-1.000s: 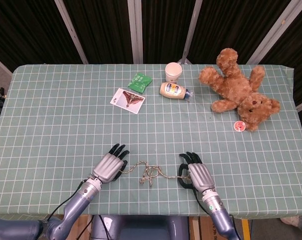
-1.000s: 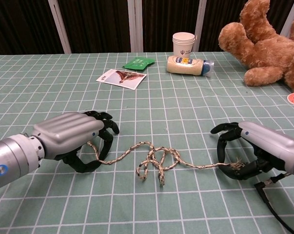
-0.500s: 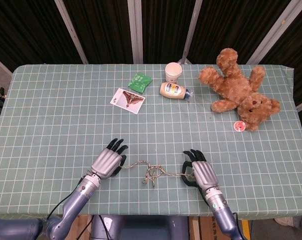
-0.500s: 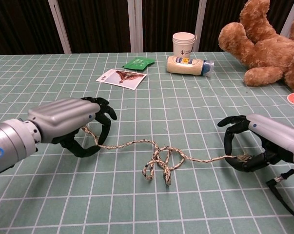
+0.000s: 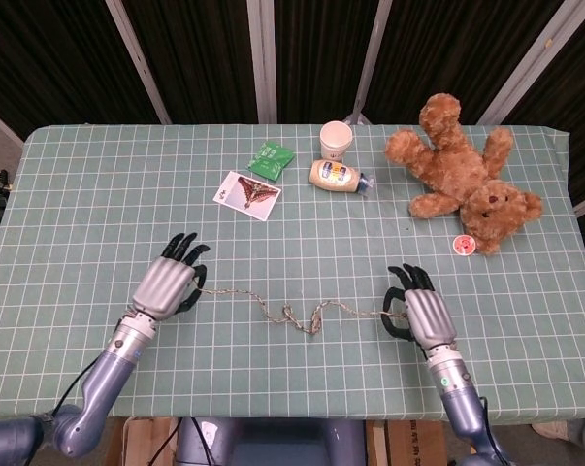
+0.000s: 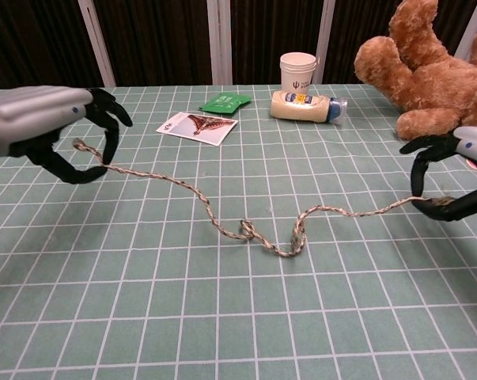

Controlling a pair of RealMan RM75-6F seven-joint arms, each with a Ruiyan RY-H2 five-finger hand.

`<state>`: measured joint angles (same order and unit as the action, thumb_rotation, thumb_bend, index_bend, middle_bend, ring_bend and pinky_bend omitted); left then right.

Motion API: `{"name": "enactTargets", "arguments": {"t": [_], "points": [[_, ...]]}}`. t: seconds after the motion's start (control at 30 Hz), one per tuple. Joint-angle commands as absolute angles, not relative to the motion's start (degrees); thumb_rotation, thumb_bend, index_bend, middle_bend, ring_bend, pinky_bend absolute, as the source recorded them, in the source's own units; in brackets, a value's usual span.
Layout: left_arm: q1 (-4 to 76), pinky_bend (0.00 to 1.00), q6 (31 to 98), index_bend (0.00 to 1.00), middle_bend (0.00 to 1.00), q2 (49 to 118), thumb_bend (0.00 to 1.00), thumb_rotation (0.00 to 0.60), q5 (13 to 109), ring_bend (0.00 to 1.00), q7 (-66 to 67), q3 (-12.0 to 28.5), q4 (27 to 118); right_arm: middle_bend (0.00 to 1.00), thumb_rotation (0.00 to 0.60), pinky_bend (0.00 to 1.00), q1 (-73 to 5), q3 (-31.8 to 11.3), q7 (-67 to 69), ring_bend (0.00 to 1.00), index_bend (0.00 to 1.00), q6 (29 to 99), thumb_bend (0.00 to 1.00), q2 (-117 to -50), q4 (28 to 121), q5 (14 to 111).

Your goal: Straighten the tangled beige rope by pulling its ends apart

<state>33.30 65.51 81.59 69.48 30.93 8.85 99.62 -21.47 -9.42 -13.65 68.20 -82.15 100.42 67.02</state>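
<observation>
Now, left hand (image 6: 44, 127): pinched one end of the beige rope (image 6: 246, 229) between thumb and fingers, raised near the table's left side.
Right hand (image 6: 459, 178): pinched the other rope end, fingers curled, well apart from the left hand.
Beige rope: ran between both hands across the green checked table (image 5: 98, 214), sagging to the cloth midway, where a small knot and loop lay.
Beyond the rope: card (image 5: 247, 194), green packet (image 5: 270, 159), paper cup (image 5: 336, 140), bottle (image 5: 339, 177) lying on its side, teddy bear (image 5: 462, 175).
</observation>
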Motion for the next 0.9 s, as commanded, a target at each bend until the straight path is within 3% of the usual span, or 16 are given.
{"name": "enactTargets", "arguments": {"t": [0.03,0.53,0.9], "points": [[30.8,0.0,67.1,0.61,0.17,77.1,0.53,0.6,70.0,0.0,26.6,8.4,99.8,0.17,0.6,0.0,-20.8,-10.4,-11.6,0.0,0.63,68.6,0.44,-79.1,100.0,66.5],[26.6,0.0,68.0,0.61,0.17,72.2,0.53,0.6,71.7,0.0,18.9,5.2,95.8,0.17,0.6,0.0,-18.6,-9.5,-5.9,0.0,0.62,68.5,0.44,-75.0,93.8,66.9],[25.3,0.0,68.6,0.61,0.17,73.4,0.53,0.6,72.7,0.0,18.3,3.9,93.8,0.17,0.6,0.0,-18.4,-9.7,-2.7,0.0,0.62,67.7,0.44,-76.0,89.3,66.9]]}}
